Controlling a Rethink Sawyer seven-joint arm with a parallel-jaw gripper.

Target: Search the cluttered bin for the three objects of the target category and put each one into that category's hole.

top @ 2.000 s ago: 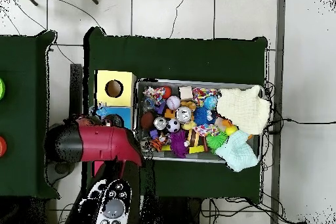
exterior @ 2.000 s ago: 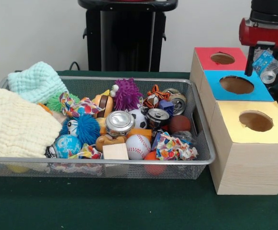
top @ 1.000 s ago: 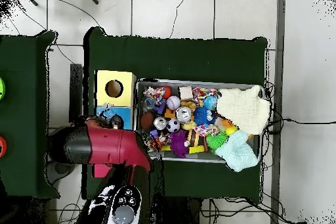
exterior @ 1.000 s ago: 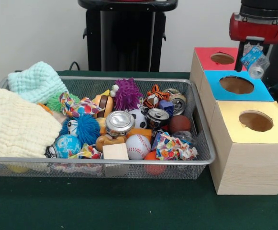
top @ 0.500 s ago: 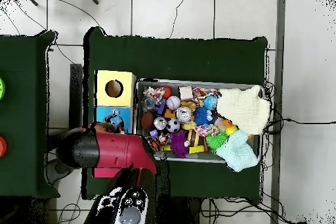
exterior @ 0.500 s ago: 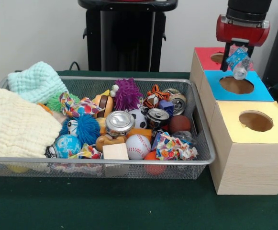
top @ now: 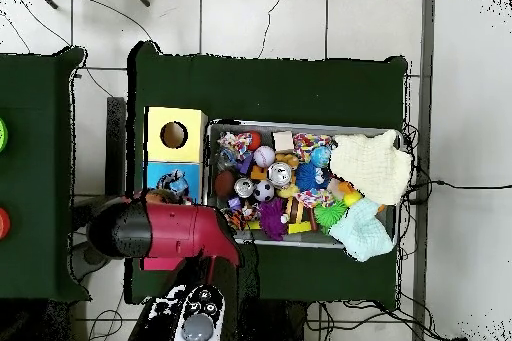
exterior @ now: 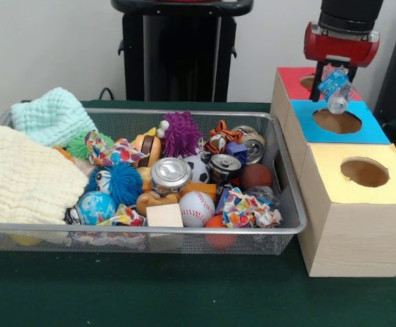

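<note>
Bottle [exterior: 335, 90] clamped in our gripper [exterior: 334, 82], tilted neck-down.
Blue box's hole [exterior: 337, 121] lies directly beneath; we judge a straight drop fits.

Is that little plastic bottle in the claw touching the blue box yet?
Apart. The front view shows the plastic bottle hanging from the claw, above the blue box.

Red and black end effector [exterior: 331, 80] is gripping a clear bottle [exterior: 337, 91] with a blue label; below it blue-topped box [exterior: 371, 131], behind it red-topped box [exterior: 290, 76], nearer us yellow-topped box [exterior: 330, 167] are showing.
</note>
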